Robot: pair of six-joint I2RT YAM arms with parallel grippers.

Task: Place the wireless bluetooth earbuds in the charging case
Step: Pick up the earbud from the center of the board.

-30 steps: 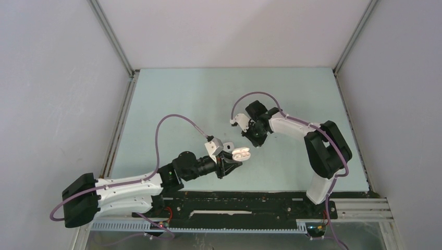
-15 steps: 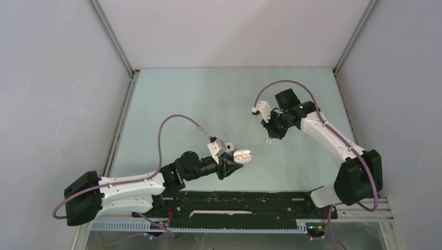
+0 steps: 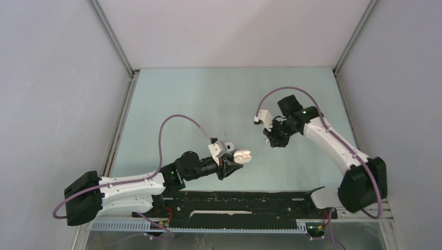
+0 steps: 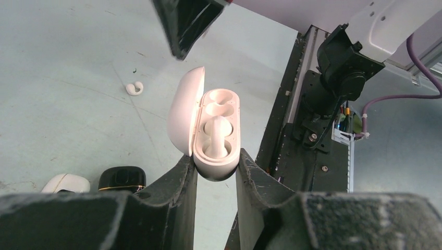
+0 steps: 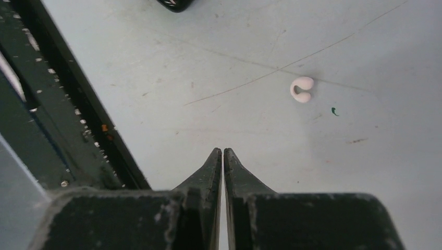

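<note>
Left wrist: end effector (image 4: 216, 159) grips open charging case (image 4: 183, 117); white C-shaped earbud (image 4: 134, 89) loose.

White charging case (image 4: 185, 114), white earbud (image 5: 304, 84)

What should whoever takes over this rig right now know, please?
Left gripper shut on the open charging case.
Right gripper shut, empty, above the table.
Done: one white earbud sits in the case; the second pocket is empty.
Left: the loose white earbud lies on the table beyond the right fingertips; likely pick it up and seat it.
</note>
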